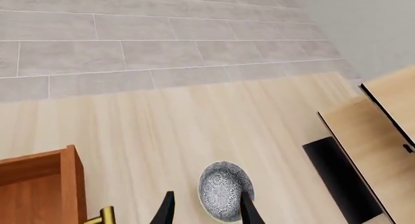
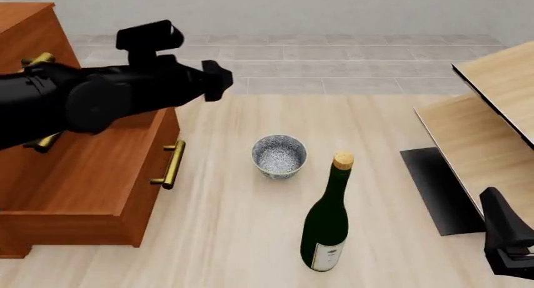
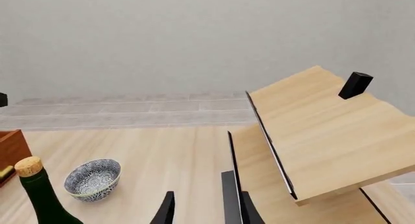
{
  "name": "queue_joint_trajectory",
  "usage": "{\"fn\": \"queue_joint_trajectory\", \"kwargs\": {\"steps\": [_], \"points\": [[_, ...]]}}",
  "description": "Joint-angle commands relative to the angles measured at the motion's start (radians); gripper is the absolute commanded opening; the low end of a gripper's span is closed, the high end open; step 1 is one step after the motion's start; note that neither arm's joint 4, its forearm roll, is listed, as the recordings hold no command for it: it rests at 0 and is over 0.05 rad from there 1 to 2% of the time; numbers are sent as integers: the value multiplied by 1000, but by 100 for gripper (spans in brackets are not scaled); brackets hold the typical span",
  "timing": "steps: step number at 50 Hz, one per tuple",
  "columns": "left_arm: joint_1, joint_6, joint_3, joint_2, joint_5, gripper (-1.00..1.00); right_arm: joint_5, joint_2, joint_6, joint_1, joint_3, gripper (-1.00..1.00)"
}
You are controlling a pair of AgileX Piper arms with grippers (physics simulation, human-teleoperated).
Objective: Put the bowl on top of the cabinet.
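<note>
The bowl (image 2: 279, 155), small with a blue-and-white speckled pattern, stands upright on the light wood surface between the cabinet (image 2: 84, 175) and a wine bottle (image 2: 328, 222). The cabinet is reddish-brown with brass bar handles (image 2: 171, 164); its top shows at the far left. My left gripper (image 1: 207, 212) hovers up and to the left of the bowl (image 1: 225, 190), open, with its fingers well away from it and holding nothing. My right gripper (image 3: 207, 212) is low at the right, open and empty, well away from the bowl (image 3: 93, 179).
A dark green corked wine bottle (image 3: 39, 195) stands just in front of the bowl. Pale light-wood furniture with black edging (image 2: 492, 113) fills the right side. Grey tiled floor (image 1: 162, 49) and a wall lie beyond.
</note>
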Motion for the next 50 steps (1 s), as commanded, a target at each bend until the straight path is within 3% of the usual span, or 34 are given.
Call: {"fn": "queue_joint_trajectory", "kwargs": {"steps": [1,14,50], "points": [[20,-31,-42,83,-15,100,0,-1,2,2,0,100],[64,-68,-57,197,-66,100,0,0,1,5,0,100],[25,-136,-30,345,-165,100,-5,-1,3,7,0,100]]}}
